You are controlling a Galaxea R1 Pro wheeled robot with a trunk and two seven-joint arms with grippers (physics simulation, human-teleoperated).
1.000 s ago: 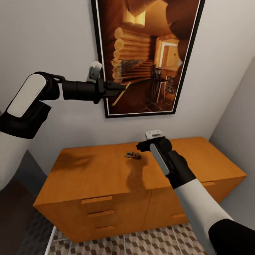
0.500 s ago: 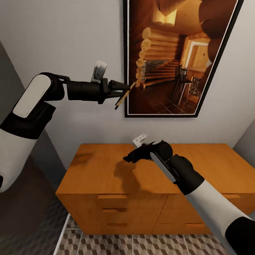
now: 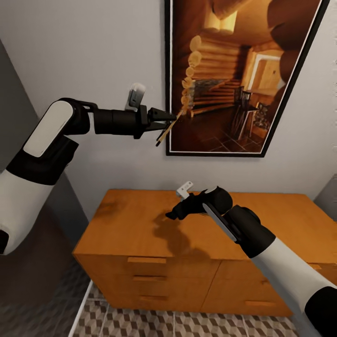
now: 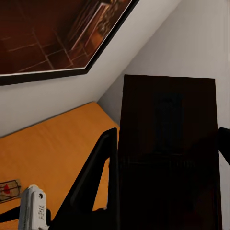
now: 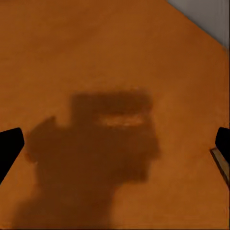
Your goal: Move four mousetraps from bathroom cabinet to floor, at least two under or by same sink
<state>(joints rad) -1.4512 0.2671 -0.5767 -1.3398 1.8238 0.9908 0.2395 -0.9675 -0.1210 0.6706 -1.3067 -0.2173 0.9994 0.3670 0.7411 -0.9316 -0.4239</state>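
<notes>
My left gripper (image 3: 169, 118) is raised in front of the wall and shut on a mousetrap (image 3: 162, 134), a thin tan slab hanging tilted from its fingertips. In the left wrist view this mousetrap (image 4: 167, 143) is a dark slab between the fingers. A second mousetrap (image 4: 9, 188) lies flat on the orange-brown cabinet (image 4: 57, 148) top. In the head view my right gripper (image 3: 169, 216) hovers low over the cabinet (image 3: 126, 220) top and covers that spot. In the right wrist view the right gripper (image 5: 115, 143) is open wide over the bare cabinet (image 5: 115, 48) wood and its own shadow.
A large framed picture (image 3: 224, 75) of a log interior hangs on the wall just beyond the left gripper. The cabinet front has drawers with bar handles (image 3: 140, 260). Cube-patterned floor tiles (image 3: 178, 323) lie in front of it. A dark grey wall runs along the left.
The head view has shifted sideways. My right gripper turned and dropped over the spot where the mousetrap lay, now covering it. The left gripper still holds its mousetrap at the same height.
</notes>
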